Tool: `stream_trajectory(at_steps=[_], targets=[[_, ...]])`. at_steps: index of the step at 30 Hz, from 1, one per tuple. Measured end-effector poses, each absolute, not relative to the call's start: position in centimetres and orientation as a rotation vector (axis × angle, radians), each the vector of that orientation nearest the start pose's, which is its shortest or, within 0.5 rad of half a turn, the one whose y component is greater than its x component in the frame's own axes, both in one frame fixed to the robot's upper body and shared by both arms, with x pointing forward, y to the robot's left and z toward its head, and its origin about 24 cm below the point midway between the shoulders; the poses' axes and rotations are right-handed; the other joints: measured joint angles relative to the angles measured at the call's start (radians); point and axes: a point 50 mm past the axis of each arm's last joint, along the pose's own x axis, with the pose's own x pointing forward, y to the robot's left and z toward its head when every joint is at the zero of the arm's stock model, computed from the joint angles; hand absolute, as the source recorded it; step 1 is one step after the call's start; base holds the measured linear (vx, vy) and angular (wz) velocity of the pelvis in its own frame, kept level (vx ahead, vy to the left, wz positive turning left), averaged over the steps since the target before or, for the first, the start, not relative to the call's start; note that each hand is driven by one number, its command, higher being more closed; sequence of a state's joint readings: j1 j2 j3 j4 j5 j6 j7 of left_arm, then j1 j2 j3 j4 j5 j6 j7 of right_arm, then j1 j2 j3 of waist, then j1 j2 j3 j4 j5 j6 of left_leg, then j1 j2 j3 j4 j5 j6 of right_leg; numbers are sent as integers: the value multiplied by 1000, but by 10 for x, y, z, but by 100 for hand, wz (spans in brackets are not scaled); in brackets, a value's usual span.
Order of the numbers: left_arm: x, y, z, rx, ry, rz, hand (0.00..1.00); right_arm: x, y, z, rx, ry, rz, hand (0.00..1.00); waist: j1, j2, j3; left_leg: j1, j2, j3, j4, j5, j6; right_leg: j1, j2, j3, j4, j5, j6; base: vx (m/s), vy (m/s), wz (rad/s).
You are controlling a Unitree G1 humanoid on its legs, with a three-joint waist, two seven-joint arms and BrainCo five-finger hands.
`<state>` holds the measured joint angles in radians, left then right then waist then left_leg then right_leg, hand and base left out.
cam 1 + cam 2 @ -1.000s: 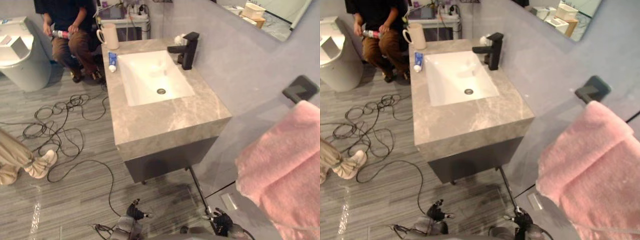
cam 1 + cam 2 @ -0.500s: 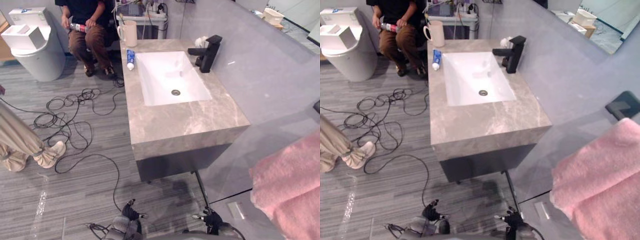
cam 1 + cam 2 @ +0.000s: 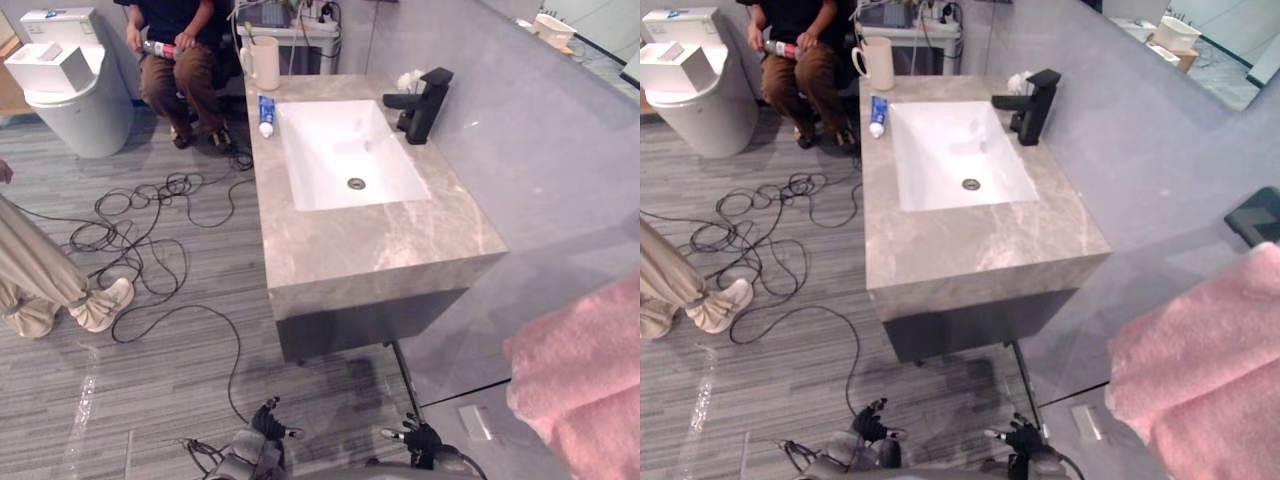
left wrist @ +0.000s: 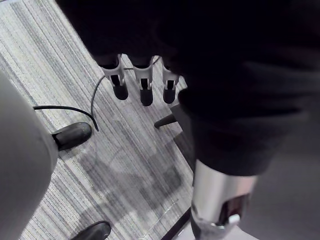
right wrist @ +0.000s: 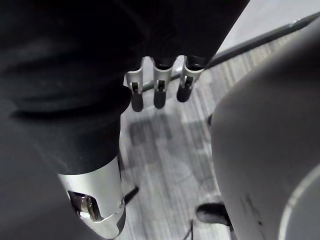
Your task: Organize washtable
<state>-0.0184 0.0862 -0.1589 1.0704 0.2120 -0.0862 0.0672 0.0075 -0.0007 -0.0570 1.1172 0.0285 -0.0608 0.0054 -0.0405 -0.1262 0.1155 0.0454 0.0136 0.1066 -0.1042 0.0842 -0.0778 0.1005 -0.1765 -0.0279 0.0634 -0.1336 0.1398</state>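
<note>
You are viewing a grey-veined marble washtable (image 3: 380,240), 1 white basin (image 3: 320,160), 1 black tap (image 3: 422,95), 1 pink towel (image 3: 590,390) and grey-striped flooring (image 3: 150,380).

I am looking down at a grey plank-striped floor (image 3: 150,390). A grey marble-topped washtable (image 3: 380,240) is sitting against the smooth grey wall (image 3: 540,150), a mirror (image 3: 1210,30) is hanging above, and a white toilet (image 3: 75,95) is standing far left.

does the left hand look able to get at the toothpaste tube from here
Probably not yet: the left hand hangs open down by the floor, short of the counter, and the toothpaste tube lies at its far end beside the mug. Nothing blocks the way.
</note>
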Motion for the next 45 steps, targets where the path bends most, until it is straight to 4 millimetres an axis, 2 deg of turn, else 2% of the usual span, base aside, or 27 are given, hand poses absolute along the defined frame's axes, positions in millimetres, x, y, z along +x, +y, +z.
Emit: stream_trajectory(at_steps=[1, 2, 4, 6, 11, 17, 19, 26, 32, 33, 42, 45], targets=[[137, 163, -151, 378, 946, -165, 0, 116, -154, -161, 60, 1061, -63, 0, -1, -3, 2, 0, -1, 1, 0, 0, 0, 0, -1, 0, -1, 0, 1, 0, 0, 0], [131, 158, -153, 378, 941, -198, 0, 121, -165, -159, -17, 1039, -27, 0, -6, 54, 3, -4, -4, 101, 0, -31, 55, -73, 37, -33, 17, 72, -28, -74, -7, -2], [131, 158, -153, 378, 940, -197, 0, 122, -166, -159, -18, 1037, -28, 0, -7, 56, 3, 1, -8, 97, 0, -30, 55, -72, 33, -33, 13, 53, -33, -186, -18, 2], [131, 157, -153, 375, 941, -198, 0, 122, -166, -158, -18, 1029, -30, 0, -8, 56, 3, 1, -8, 90, 0, -31, 56, -71, 33, -40, 14, 46, -23, -186, -4, 15], [132, 162, -152, 355, 933, -170, 0, 120, -170, -158, -2, 1026, -59, 0, -1, 62, 1, -41, -12, 91, 0, -31, 56, -89, 33, -38, -20, 44, -20, -50, 32, 9], [123, 191, -150, 319, 954, -57, 0, 116, -173, -158, 38, 1017, -120, 0, 1, 71, 4, -42, -21, 141, 1, -35, 60, -74, 17, -30, -52, 49, -16, 82, 38, -6], [119, 200, -150, 319, 961, -31, 0, 114, -175, -159, 57, 1018, -157, 0, 1, 71, 3, -27, -28, 148, 1, -38, 65, -53, 7, -39, -59, 75, -16, 176, 6, 4], [117, 197, -151, 307, 966, -48, 0, 115, -181, -157, 38, 1001, -169, 0, 2, 97, 3, 13, -21, 191, 2, -38, 66, -15, 12, -56, -65, 74, -10, 167, -32, -6], [117, 191, -152, 297, 966, -58, 0, 116, -180, -157, 32, 998, -158, 0, 0, 98, 2, 40, 7, 200, 6, -26, 43, 1, 34, -82, -39, 76, -12, 91, -67, 1], [117, 192, -152, 298, 966, -58, 0, 117, -179, -157, 26, 997, -145, 0, 0, 99, 2, 40, 16, 200, 7, -25, 30, -2, 37, -84, -31, 76, -13, 28, -83, 8], [117, 191, -151, 298, 960, -58, 0, 119, -175, -153, -9, 964, -96, 0, -1, 99, 3, 33, 39, 206, 1, -19, 22, -17, 57, -83, -30, 77, -16, -62, -59, -4], [117, 192, -151, 300, 960, -58, 0, 119, -175, -152, -6, 953, -97, 0, -1, 98, 3, 28, 37, 207, 1, -20, 22, -24, 55, -91, -31, 66, -34, -133, -26, -5]])
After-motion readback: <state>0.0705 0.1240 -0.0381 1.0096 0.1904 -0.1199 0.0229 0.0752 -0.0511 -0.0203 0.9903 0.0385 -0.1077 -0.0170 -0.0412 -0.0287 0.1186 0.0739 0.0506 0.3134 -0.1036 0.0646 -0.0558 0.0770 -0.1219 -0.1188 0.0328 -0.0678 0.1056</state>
